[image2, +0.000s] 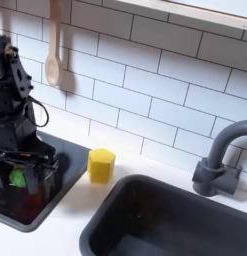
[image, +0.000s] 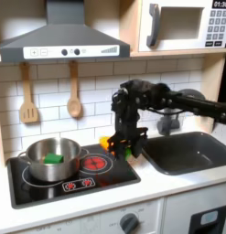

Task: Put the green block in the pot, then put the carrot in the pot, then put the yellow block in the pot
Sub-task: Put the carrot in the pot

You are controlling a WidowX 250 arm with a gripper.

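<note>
The black gripper (image: 126, 146) is pinching the small orange carrot (image: 106, 143); a loose pinch risks dropping it short of the shiny steel pot (image: 38, 164).

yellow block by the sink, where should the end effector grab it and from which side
Grip the small yellow toy block across two opposite upright faces, coming straight down from above. It sits flat on the white counter, clear of the black sink, so its top is open and flat sides likely suit a pinch.
</note>
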